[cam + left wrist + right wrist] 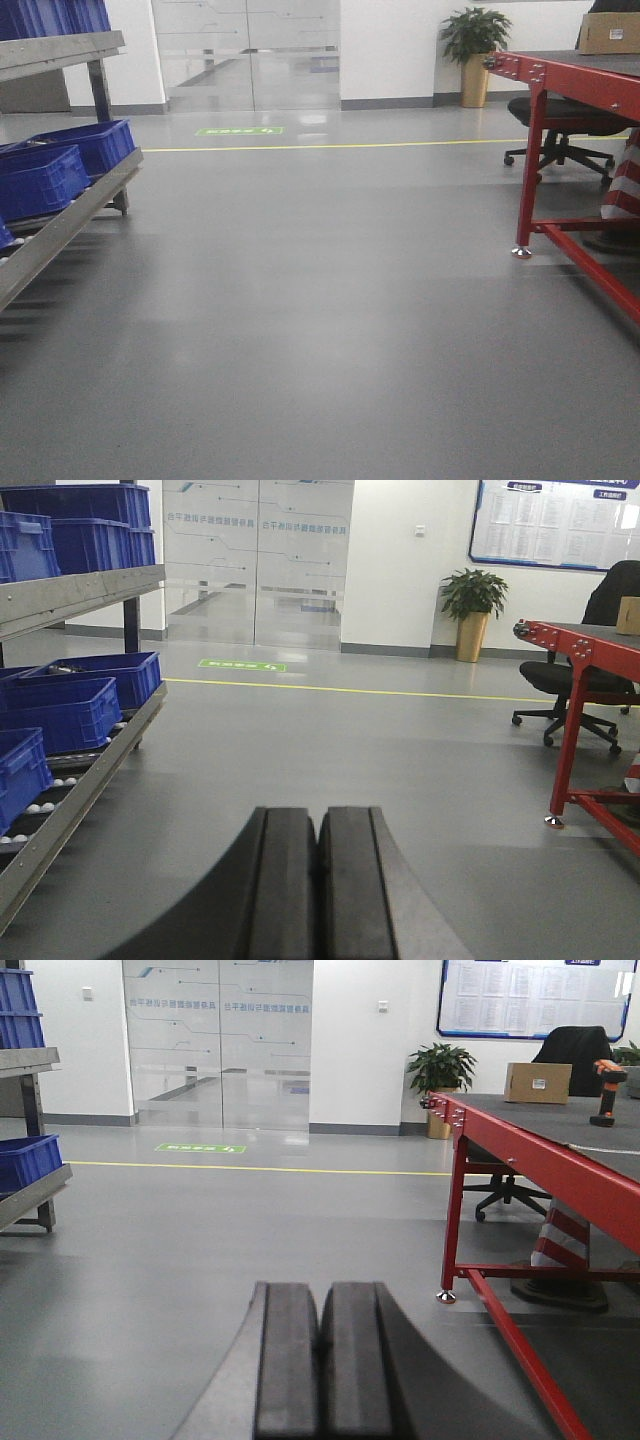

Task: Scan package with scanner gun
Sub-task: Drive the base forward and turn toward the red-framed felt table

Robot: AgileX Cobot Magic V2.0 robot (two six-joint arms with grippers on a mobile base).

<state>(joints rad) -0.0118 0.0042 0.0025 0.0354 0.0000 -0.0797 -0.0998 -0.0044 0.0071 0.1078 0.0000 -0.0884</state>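
A brown cardboard package (538, 1082) with a small white sticker stands on the far end of the red table (540, 1155), far off to my right. It also shows in the front view (610, 33) and at the left wrist view's edge (628, 615). The scanner gun (607, 1090), black with an orange head, stands upright on the table right of the package. My left gripper (320, 815) and right gripper (322, 1290) are both shut on nothing, hanging over bare grey floor, well short of the table.
A roller rack (60, 225) with blue bins (60, 165) lines the left side. A black office chair (560, 125) stands behind the table, with a potted plant (475, 50) and glass doors (245, 55) at the back. A striped cone (560, 1240) sits under the table.
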